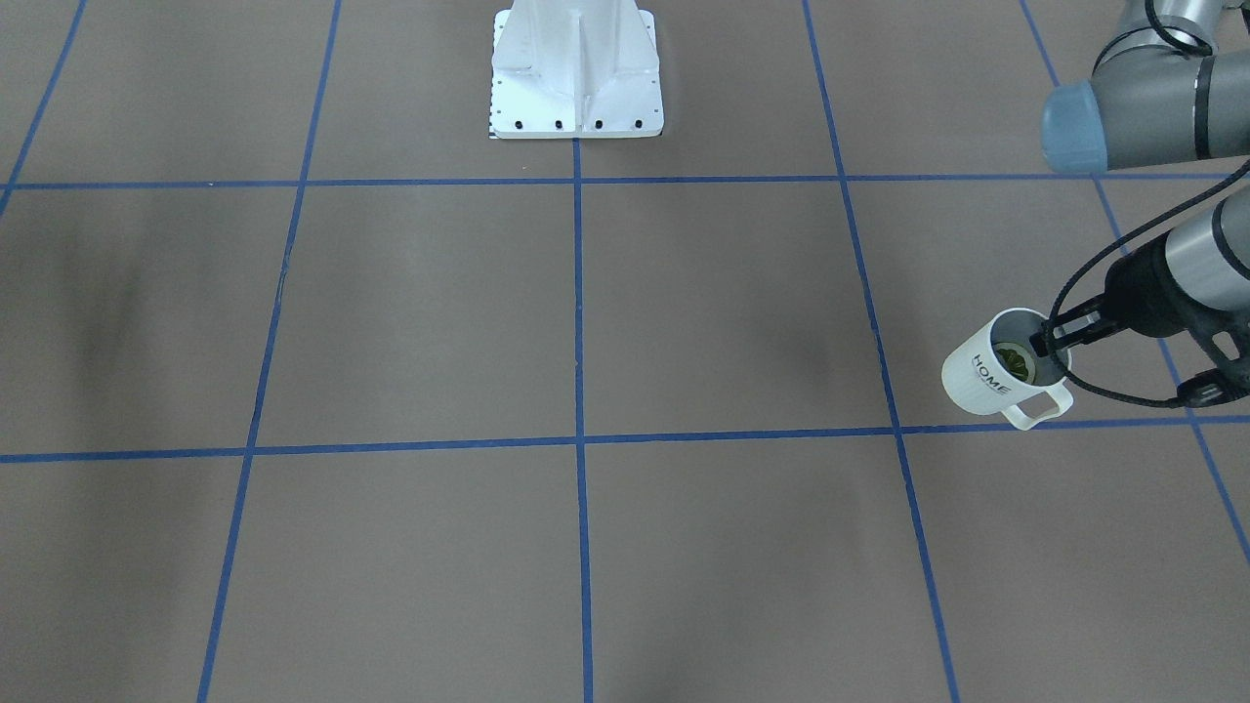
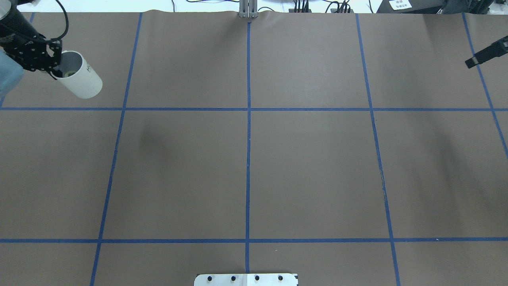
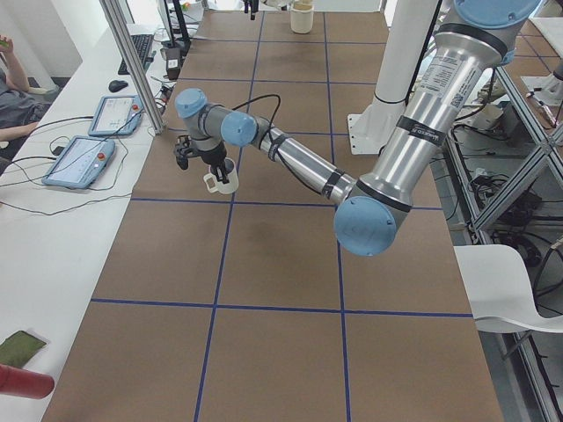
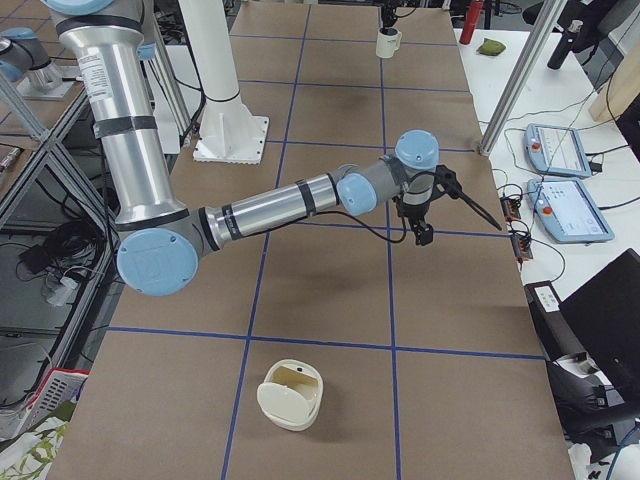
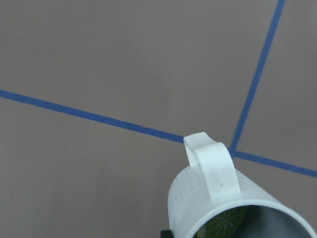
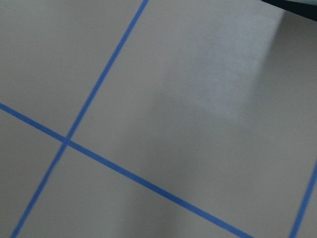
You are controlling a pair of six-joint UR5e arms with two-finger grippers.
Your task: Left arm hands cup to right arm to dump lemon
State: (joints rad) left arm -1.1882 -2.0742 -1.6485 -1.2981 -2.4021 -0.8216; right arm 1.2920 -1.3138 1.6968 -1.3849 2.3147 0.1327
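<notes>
Left hand has the cup pinched by the rim, one finger inside the mouth and one outside. It hangs tilted, seemingly clear of the tabletop, out at the robot's far left.

It's a little white mug with black "HOME" on the side, a squared loop handle sticking out free and a greyish inside. The lemon sits down in it, yellow-green, segment lines showing.

I'd call that mug stiff, glazed and slippery, and breakable if dropped. The lemon is loose, so too much tilt spills it early.

Best hold for the right hand is the free rim opposite those fingers, or the handle. That hand is open. It's well apart, at the other end.
</notes>
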